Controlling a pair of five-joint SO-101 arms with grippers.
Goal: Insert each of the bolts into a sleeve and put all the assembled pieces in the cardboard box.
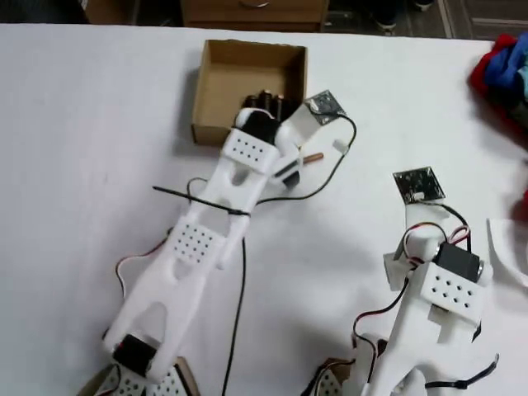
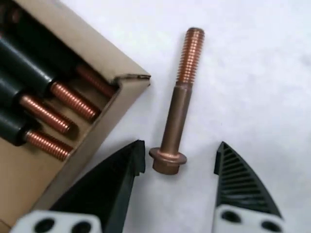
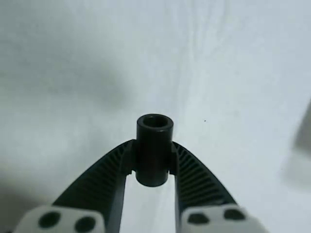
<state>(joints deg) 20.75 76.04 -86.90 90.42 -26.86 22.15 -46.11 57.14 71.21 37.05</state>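
The bolt lies on bare bench just beside the cardboard box, whose corner wall crowds one side; the other side is open. The left hand straddles the bolt's head with a gap either side. The bench's middle lies open but for a black cable.

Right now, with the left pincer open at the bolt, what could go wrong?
Left pincer straddles the bolt at its head end; lifted there, it may droop.
It sits near the cardboard box wall and could bump it.
Right pincer grips the sleeve partway; insertion could push it loose.
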